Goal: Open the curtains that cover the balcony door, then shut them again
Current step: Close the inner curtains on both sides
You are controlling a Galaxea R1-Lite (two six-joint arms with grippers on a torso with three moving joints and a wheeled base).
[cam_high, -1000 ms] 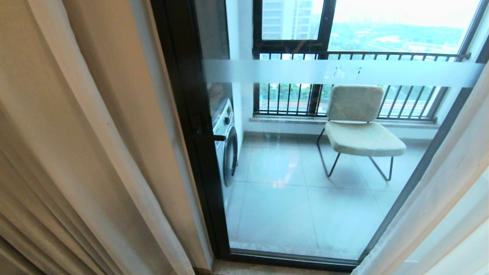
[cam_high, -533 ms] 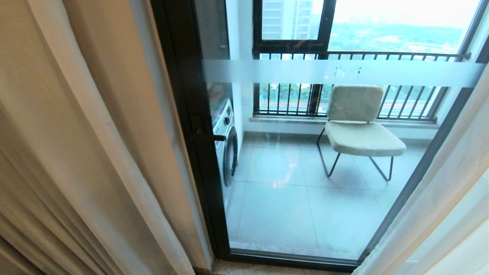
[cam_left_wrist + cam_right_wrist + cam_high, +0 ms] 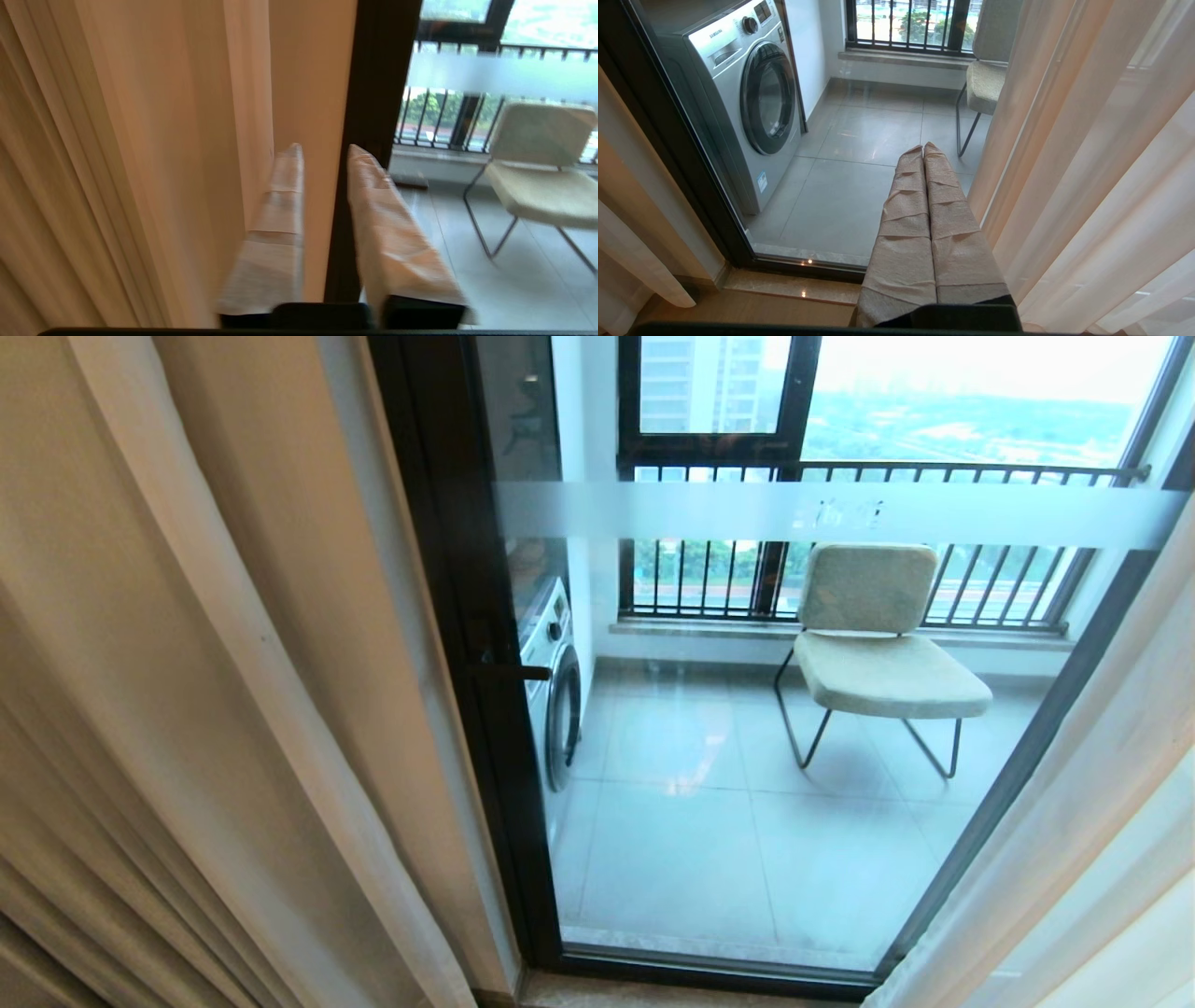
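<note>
The curtains are parted. A cream-beige drape (image 3: 187, 663) with a white sheer edge (image 3: 280, 709) hangs on the left, and a white sheer (image 3: 1074, 821) on the right. Between them stands the balcony door (image 3: 709, 821), with a dark frame (image 3: 467, 616), a frosted band (image 3: 822, 513) and a small handle (image 3: 509, 670). Neither gripper shows in the head view. My left gripper (image 3: 324, 149) is open with nothing between its fingers. It points at the drape's inner edge (image 3: 247, 116) and the door frame (image 3: 378, 93). My right gripper (image 3: 923, 147) is shut and empty, low beside the right curtain (image 3: 1087, 163).
Behind the glass are a washing machine (image 3: 747, 93) at the left, a beige chair (image 3: 878, 653) on thin metal legs, and a barred window (image 3: 840, 476). A stone sill (image 3: 794, 284) runs along the door's foot.
The head view holds still. Only a faint dark reflection has appeared high in the door glass near its left frame.
</note>
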